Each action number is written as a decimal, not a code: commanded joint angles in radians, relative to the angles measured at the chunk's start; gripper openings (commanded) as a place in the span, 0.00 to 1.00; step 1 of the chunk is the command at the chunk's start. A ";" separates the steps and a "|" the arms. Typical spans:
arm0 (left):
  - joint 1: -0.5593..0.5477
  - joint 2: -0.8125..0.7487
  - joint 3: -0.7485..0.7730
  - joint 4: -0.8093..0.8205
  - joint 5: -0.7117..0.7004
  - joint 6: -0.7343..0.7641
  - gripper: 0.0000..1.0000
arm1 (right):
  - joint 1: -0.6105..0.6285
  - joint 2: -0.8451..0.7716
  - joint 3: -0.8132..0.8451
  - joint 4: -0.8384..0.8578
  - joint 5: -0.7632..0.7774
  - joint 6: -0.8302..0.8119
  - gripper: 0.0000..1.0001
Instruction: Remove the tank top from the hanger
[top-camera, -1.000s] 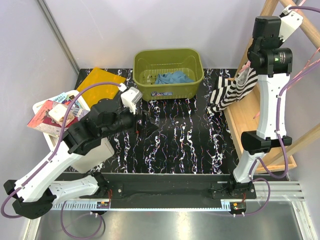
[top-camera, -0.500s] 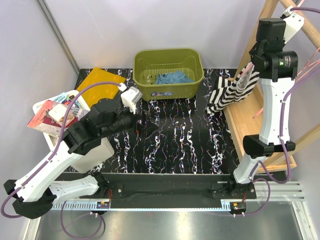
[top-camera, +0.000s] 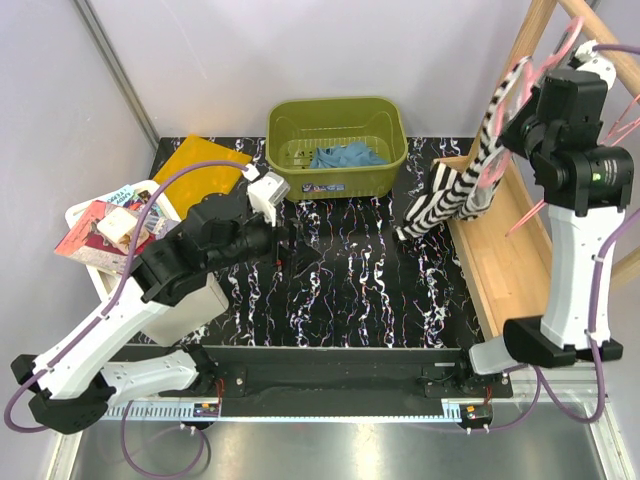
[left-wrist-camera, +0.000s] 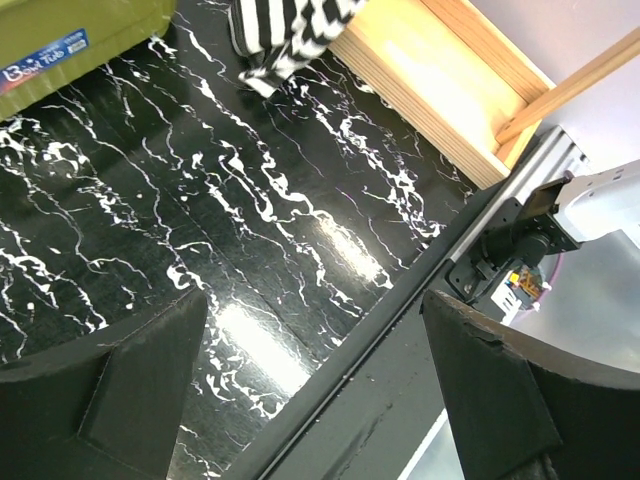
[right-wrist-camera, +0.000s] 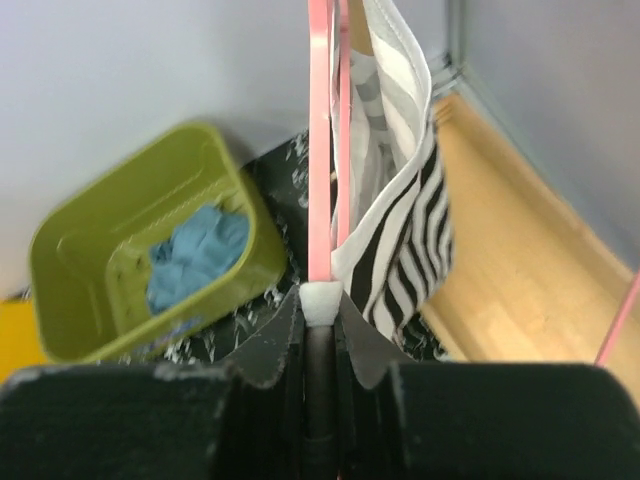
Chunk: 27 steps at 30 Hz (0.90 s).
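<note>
Overhead view of a black marbled table (top-camera: 350, 290) with two robot arms mounted at its 6 o'clock edge. The task looks barely begun: the striped tank top (top-camera: 455, 195) is not yet off the pink hanger (right-wrist-camera: 320, 150). The garment hangs at about 2 o'clock. Its upper part is stretched up along the hanger, high above the table's right edge. Its lower end trails down and seems to rest on the table just beside the base of a wooden rack (top-camera: 505, 250).

What seems done is the lifting of the hanger clear of the rack. What is left is slipping the straps off the hanger's arms and drawing the fabric away.

The right gripper (right-wrist-camera: 320, 305) is raised at 2 o'clock. In its wrist view the jaws are pinched narrowly on the hanger's thin pink bar, with striped fabric hanging just to the right of it. It grips the hanger together with the cloth around it.

The left gripper (left-wrist-camera: 312, 370) hovers well above the table, slightly toward 10 o'clock of centre. Its jaws are spread wide, with only bare tabletop between them. It holds and touches nothing and sits well apart from the tank top.

A green basket (top-camera: 385, 125) holding a blue cloth (top-camera: 345, 155) stands at 12 o'clock.
</note>
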 joint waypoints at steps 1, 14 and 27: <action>-0.002 0.010 0.039 0.047 0.055 -0.016 0.93 | 0.010 -0.121 -0.157 0.086 -0.296 0.043 0.00; -0.004 0.101 0.091 0.088 0.115 -0.043 0.93 | 0.012 -0.508 -0.725 0.250 -0.863 0.083 0.00; -0.004 0.044 0.155 0.087 -0.071 -0.128 0.93 | 0.010 -0.709 -1.099 0.666 -1.200 0.462 0.00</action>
